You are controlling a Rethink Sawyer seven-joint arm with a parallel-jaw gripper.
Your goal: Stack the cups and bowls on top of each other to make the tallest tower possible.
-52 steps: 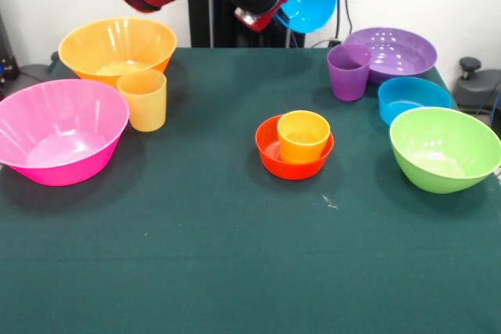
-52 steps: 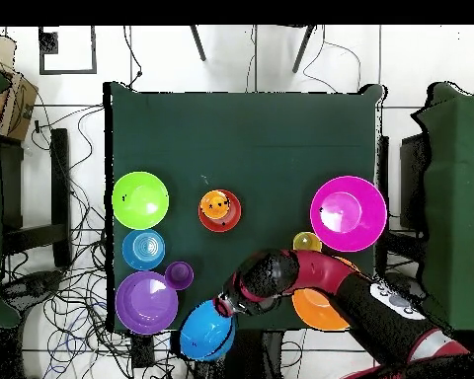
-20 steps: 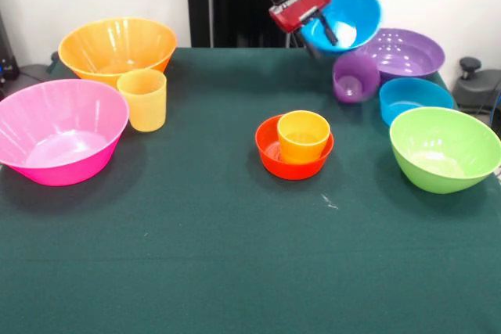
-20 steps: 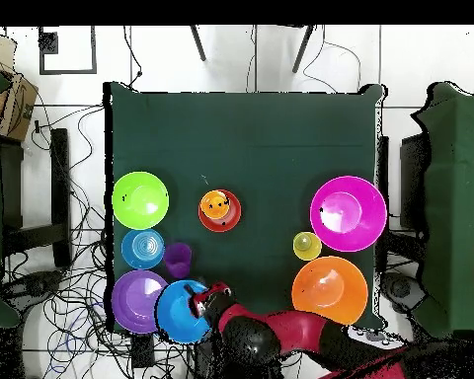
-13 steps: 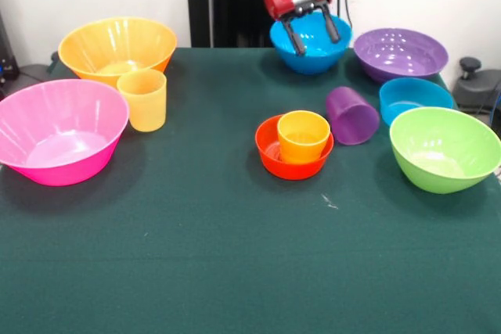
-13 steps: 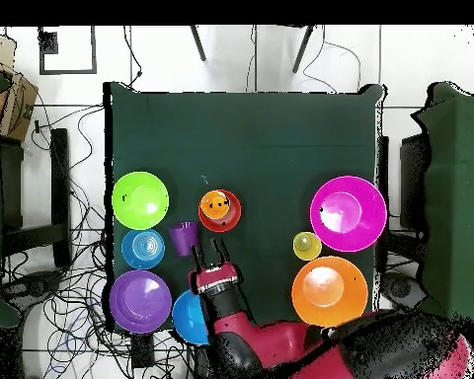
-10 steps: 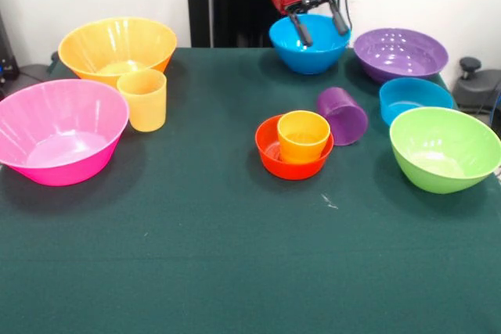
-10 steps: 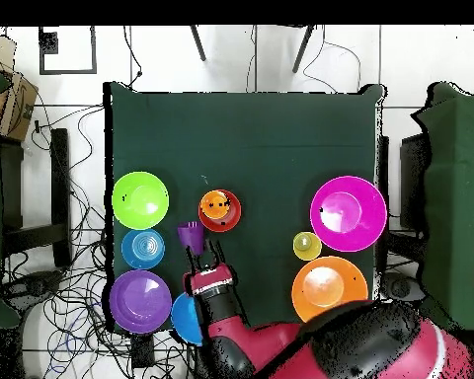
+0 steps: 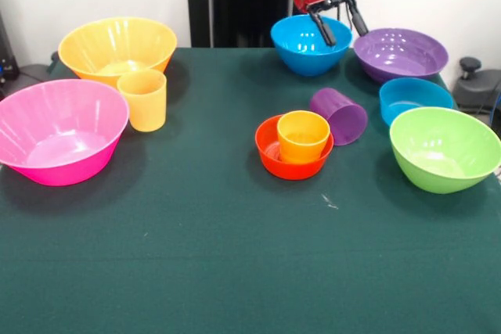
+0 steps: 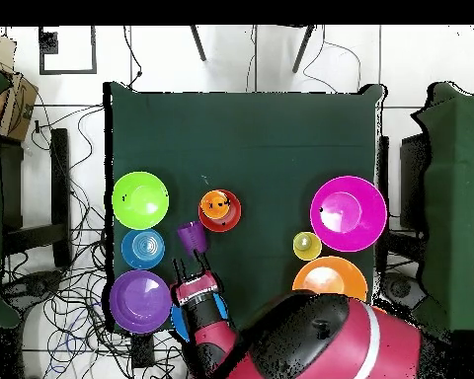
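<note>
Two things made up the tower (image 9: 294,145) so far: the orange cup (image 9: 303,135) sat inside the small red-orange bowl (image 9: 273,152), near the middle of the green table (image 9: 196,263). The gripper (image 9: 338,26) hung above the far edge, between the medium blue bowl (image 9: 307,44) and the wide purple bowl (image 9: 399,53). Its two fingers were spread apart and held nothing.

The purple cup (image 9: 339,116) lay tipped on its side, just beside the tower. It looked like the next piece to fix. A good way would be to come down slowly over it, pinch one wall near the rim, and keep clear of the tower so nothing gets bumped. A round cup on its side could roll away, so a gentle close seems best.

From the front, the purple cup's tipped-over pose was plain, and so was the height of the tower. From above, that cup (image 10: 191,236) could be seen from its side, and the open fingers (image 10: 178,269) showed clearly, pointing toward it with a small gap between.
</note>
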